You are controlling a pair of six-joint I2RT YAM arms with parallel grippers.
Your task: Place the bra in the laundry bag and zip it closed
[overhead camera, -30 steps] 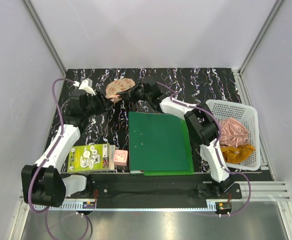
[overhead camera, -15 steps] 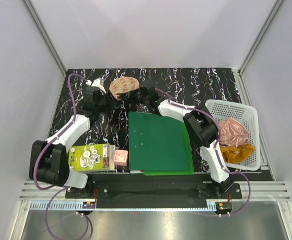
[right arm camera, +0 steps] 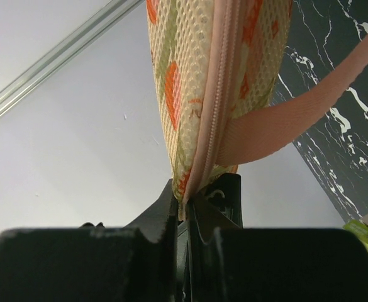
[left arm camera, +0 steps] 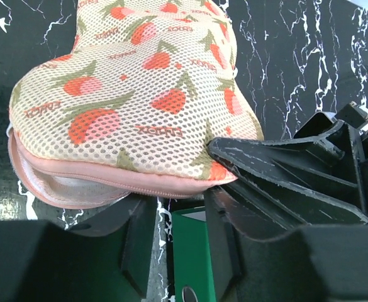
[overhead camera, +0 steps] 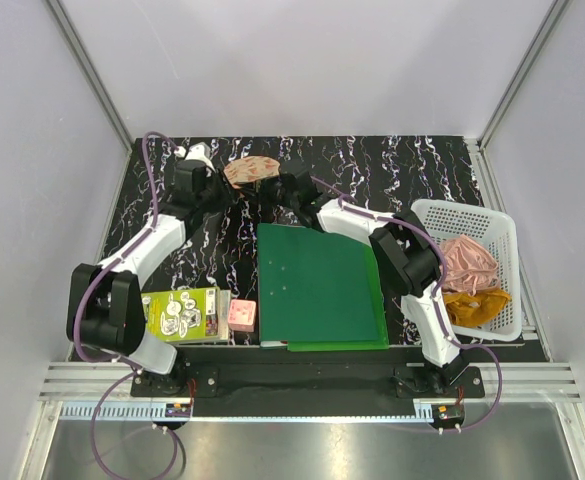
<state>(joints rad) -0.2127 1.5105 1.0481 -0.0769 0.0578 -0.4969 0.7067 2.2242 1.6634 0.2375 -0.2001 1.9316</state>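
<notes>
The laundry bag (overhead camera: 250,170), peach mesh with red prints, is held up off the table at the back. My right gripper (overhead camera: 275,185) is shut on its zip seam (right arm camera: 216,107) at one end, next to the pink loop (right arm camera: 284,119). In the left wrist view the bag (left arm camera: 139,94) fills the top, and its seam gapes at the left over a pale inside. My left gripper (left arm camera: 177,207) sits right under the bag's lower edge. Its jaws stand apart with only table and green folder showing between them. The bra is out of view.
A green folder (overhead camera: 317,285) lies mid-table, in front of both grippers. A white basket (overhead camera: 427,215) at the right holds a pink cloth (overhead camera: 469,260) and an orange cloth (overhead camera: 477,303). A green printed box (overhead camera: 180,313) and a small pink block (overhead camera: 242,315) lie near the front left.
My left arm has swung toward the back and right, up to the bag, and its jaws have narrowed. The bag has been tipped and now looks thinner from above.
</notes>
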